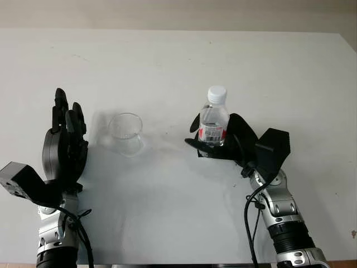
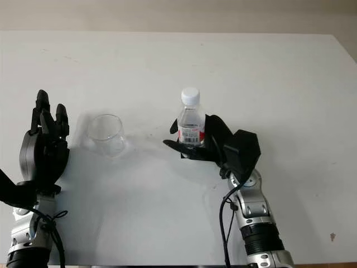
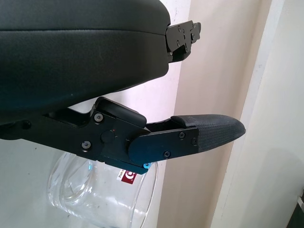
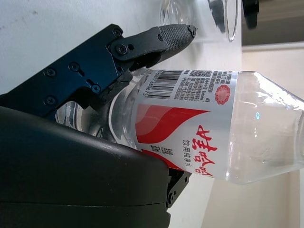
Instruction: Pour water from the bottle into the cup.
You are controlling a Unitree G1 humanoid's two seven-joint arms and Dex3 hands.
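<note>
The right hand (image 1: 223, 146) is gripping the upright capped bottle (image 1: 214, 118) on the bench (image 1: 178, 61), while the left hand (image 1: 66, 146) is waiting open beside the empty cup (image 1: 126, 134).

Likely a lab, bare white table (image 1: 178, 56), plain pale wall (image 3: 285, 118) behind

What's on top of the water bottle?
A white cap sits on the bottle, screwed shut. The right hand wraps the bottle's lower part, so its base and the table under it are hidden. The cup stands apart, uncovered.

White table (image 1: 178, 61) with upright bottle (image 1: 214, 118) and cup (image 1: 126, 134)
</note>
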